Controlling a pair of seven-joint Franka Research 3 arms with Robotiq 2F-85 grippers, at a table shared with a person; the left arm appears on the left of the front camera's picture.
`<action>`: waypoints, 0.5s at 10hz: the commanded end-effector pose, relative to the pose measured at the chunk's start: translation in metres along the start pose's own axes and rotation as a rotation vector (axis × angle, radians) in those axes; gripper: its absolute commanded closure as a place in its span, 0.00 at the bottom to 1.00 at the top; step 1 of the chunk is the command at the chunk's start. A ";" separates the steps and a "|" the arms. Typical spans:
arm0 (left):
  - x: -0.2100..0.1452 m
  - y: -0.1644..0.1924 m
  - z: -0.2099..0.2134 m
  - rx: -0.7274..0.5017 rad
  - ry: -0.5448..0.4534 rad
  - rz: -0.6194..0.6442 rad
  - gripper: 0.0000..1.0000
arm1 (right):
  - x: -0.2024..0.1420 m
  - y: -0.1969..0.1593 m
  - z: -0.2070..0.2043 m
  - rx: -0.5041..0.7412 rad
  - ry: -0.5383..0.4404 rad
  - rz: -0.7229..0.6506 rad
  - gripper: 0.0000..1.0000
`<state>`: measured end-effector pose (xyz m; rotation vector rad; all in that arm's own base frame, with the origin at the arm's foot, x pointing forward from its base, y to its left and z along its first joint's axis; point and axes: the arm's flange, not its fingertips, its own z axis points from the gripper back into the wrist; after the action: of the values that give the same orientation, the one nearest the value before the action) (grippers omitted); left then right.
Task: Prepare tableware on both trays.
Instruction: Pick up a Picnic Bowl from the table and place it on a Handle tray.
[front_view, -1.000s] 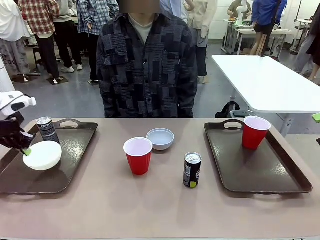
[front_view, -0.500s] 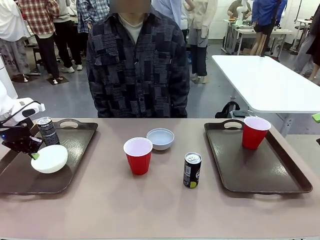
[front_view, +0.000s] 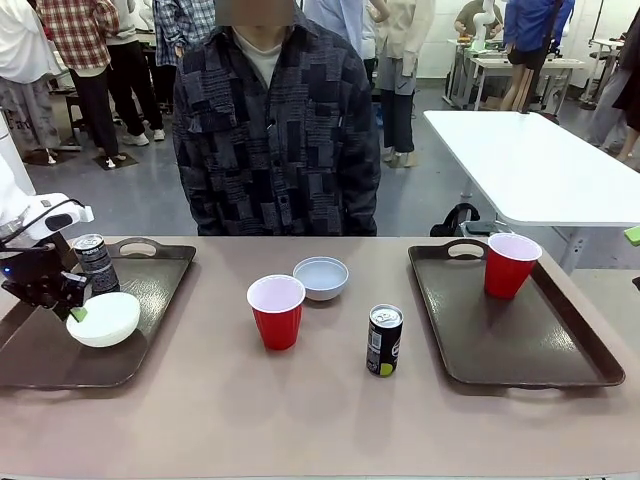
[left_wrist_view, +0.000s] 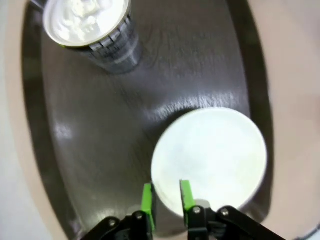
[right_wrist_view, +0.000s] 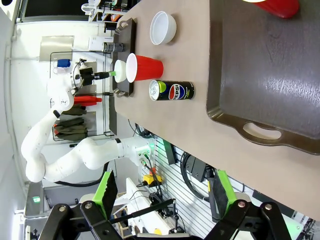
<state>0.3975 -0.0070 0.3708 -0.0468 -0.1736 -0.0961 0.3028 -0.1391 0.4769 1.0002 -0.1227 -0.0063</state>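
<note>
Left wrist view: left end effector (left_wrist_view: 166, 192) stood released astride the rim of the white bowl (left_wrist_view: 215, 155); a straight lift clear was advised.

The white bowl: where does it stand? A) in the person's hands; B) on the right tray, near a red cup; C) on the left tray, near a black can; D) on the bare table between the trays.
C: the white bowl sits on the left tray, close to the black can.
</note>
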 end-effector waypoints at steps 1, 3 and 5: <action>-0.051 -0.008 0.020 -0.027 0.037 -0.038 0.55 | 0.000 0.001 0.001 0.014 -0.003 0.009 0.00; -0.053 -0.014 0.038 -0.043 0.063 -0.056 0.35 | 0.000 0.001 0.001 0.014 -0.003 0.009 0.00; -0.056 -0.020 0.058 -0.053 0.084 -0.079 0.16 | 0.000 0.001 0.001 0.014 -0.003 0.009 0.00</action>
<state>0.3558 -0.0170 0.4215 -0.0664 -0.0890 -0.1562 0.3029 -0.1390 0.4768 1.0001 -0.1224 -0.0061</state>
